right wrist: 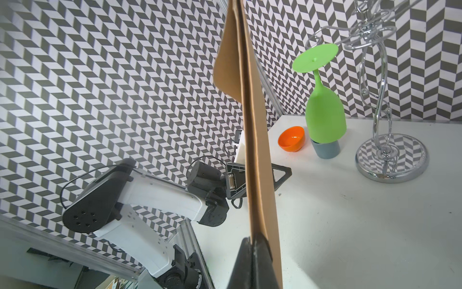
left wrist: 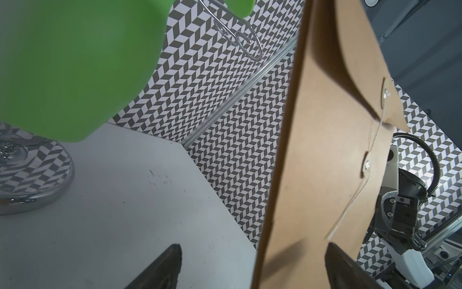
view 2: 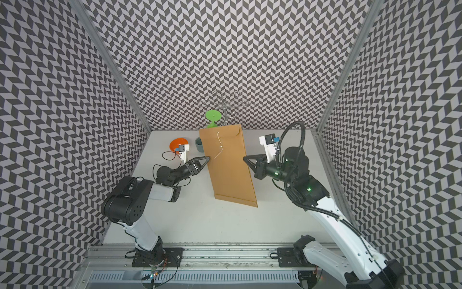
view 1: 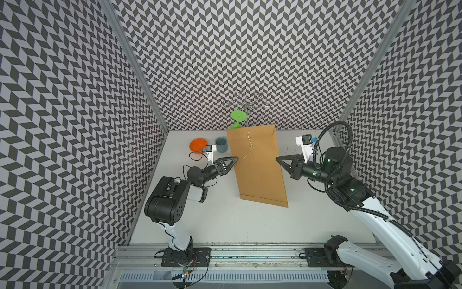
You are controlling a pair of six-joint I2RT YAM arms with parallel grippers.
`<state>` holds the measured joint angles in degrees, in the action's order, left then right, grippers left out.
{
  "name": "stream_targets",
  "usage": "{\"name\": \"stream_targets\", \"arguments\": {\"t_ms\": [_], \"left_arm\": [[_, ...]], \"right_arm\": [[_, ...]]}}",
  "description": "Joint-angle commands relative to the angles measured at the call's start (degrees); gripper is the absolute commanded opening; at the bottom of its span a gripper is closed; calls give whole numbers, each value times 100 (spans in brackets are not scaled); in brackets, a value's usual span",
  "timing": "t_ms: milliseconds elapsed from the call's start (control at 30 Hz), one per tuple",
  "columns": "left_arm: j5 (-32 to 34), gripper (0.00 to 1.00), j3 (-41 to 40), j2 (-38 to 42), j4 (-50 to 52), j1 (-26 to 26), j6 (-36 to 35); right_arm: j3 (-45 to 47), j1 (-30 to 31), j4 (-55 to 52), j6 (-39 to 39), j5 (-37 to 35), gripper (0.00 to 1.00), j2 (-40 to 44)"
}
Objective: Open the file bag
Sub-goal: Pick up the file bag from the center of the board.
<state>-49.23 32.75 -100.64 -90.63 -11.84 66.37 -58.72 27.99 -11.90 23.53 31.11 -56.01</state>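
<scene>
Above table, right gripper pinching file bag edge

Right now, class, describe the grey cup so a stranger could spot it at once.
Look to the far end of the white table, near the back wall. Between the brown file bag and the orange bowl stands the grey cup: straight-walled and dull, unlike the shallow bright bowl.
</scene>
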Motion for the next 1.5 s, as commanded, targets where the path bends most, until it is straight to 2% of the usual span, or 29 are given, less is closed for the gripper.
{"name": "stream_targets", "arguments": {"t_ms": [0,200,333,400,500,533,567,833,900,933,1033,1067,1133,1200,1267,1333,1367,1433,1467], "left_arm": [[-168,92,266,49,-1546,56,7],[-741,89,1114,55,-1550,-555,215],[-627,84,1193,142,-1559,-511,286],[-623,72,1241,157,-1562,-445,394],[-601,37,1210,195,-1560,-382,585],[-579,27,1153,213,-1563,-352,654],[-549,22,1083,237,-1561,-331,711],[-316,11,472,662,-1549,-293,802],[-302,3,359,826,-1550,-302,807],[-246,0,254,923,-1542,-307,807],[27,0,-189,1226,-1443,-318,676],[96,0,-368,1361,-1246,-340,525],[267,0,-696,1716,-404,-459,-23],[622,0,-969,2237,874,-755,-925],[1438,0,-968,2927,2714,-1292,-2150],[2595,0,-781,3480,4230,-1913,-3298],[3099,0,-764,3661,4553,-2174,-3643],[3519,0,-875,3825,4587,-2344,-3743],[3538,0,-932,3851,4532,-2350,-3708]], "right_arm": [[-176,-12,436,81,216,0,191],[-218,-6,448,134,231,0,221],[-283,-13,363,112,135,0,213],[-289,-18,312,80,61,0,209],[-252,-73,274,60,-16,0,153],[-227,-114,274,67,-19,0,126],[-212,-150,275,85,-32,0,93],[40,-312,352,187,-232,0,-121],[69,-316,226,124,-479,0,-218],[56,-315,44,77,-805,5,-287],[48,-316,-515,-19,-2131,49,-401],[70,-318,-685,26,-2672,60,-398],[155,-312,-893,82,-3235,69,-329],[303,-296,-1002,260,-3559,71,-170],[545,-195,-946,547,-3729,72,31],[786,16,-765,814,-3511,72,169],[944,178,-609,973,-3265,72,210],[1235,523,-222,1086,-3087,72,248],[1340,641,-36,1323,-2590,69,276]]}}
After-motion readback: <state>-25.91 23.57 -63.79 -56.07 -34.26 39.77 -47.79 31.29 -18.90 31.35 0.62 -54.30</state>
